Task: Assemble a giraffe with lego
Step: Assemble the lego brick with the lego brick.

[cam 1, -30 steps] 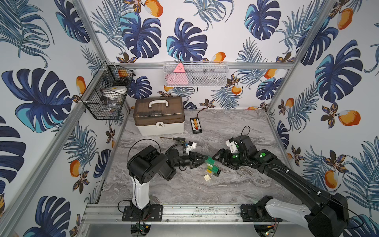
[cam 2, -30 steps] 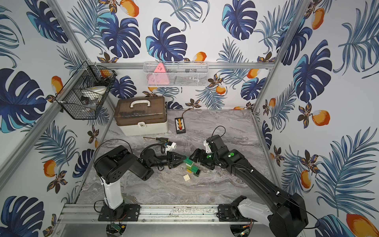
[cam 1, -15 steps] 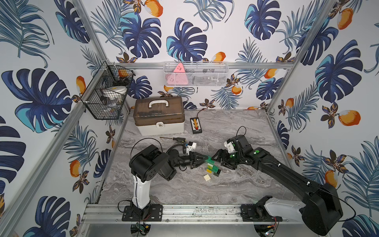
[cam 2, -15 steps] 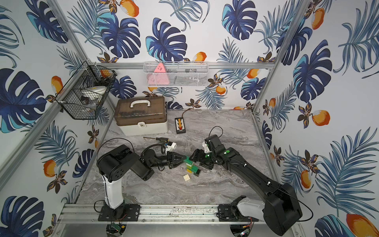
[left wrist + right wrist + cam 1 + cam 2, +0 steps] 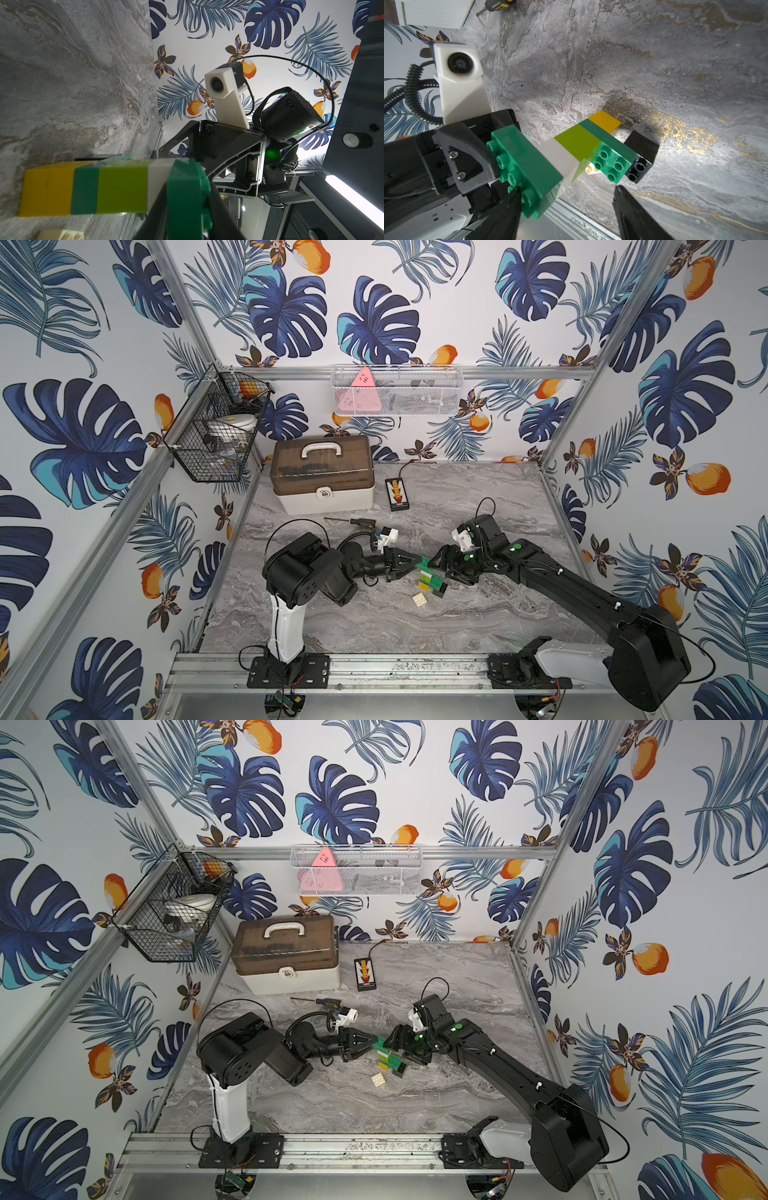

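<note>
Holding: the left hand [image 5: 415,565] is closed on the dark green head brick of the giraffe [image 5: 579,141].
Right hand: the right hand [image 5: 566,207] has its jaws apart at the head end, and nothing is pinched between them.
Giraffe place: at the middle of the bench [image 5: 478,614], with the legs end low. I cannot tell if it touches.
Done: yellow and black legs, dark green body, lime and white neck, green head — all are joined.
Left: one loose white brick [image 5: 419,600] lies just beside the legs. I judge it is the last piece to add — probably to the head.
</note>
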Controlling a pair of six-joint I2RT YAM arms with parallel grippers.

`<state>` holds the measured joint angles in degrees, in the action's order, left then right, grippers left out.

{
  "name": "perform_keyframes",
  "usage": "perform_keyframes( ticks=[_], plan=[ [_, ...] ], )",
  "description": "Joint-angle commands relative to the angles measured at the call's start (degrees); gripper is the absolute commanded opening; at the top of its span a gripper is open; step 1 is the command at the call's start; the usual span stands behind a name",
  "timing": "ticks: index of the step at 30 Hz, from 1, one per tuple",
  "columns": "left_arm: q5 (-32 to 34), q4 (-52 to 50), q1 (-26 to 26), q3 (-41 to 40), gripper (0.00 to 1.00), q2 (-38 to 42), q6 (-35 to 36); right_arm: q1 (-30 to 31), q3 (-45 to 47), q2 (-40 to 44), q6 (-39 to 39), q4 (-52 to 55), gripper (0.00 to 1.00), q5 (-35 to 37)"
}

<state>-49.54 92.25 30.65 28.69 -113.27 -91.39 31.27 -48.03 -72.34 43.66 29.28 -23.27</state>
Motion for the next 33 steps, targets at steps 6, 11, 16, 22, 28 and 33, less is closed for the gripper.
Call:
perform_keyframes(
  ticks=[6,11,16,22,28,33],
  plan=[
    [-1.26,-3.91,-0.09,-0.47,0.12,-0.81,0.79,-0.15,0.52,-0.62,-2.58,8.28,0.71,5.69],
    [-1.09,-3.92,-0.41,-0.53,0.30,-0.72,0.71,-0.16,0.90,-1.01,-3.23,9.21,0.71,5.95],
    [-0.98,-3.92,-0.93,-0.82,0.46,-0.15,0.78,-0.15,1.75,-0.79,-3.25,8.96,0.71,5.95],
    [-0.92,-3.94,-2.16,-1.16,0.56,0.96,0.69,-0.20,1.80,-0.79,-3.37,9.04,0.71,6.18],
    [-2.07,-12.98,-4.89,-1.31,0.57,7.75,4.58,-0.15,1.28,-0.22,-3.15,9.17,0.71,6.48],
    [-1.28,-51.15,-5.67,4.17,0.62,24.35,23.83,-0.15,-0.04,0.09,-3.31,9.44,0.72,6.75]
  ],
)
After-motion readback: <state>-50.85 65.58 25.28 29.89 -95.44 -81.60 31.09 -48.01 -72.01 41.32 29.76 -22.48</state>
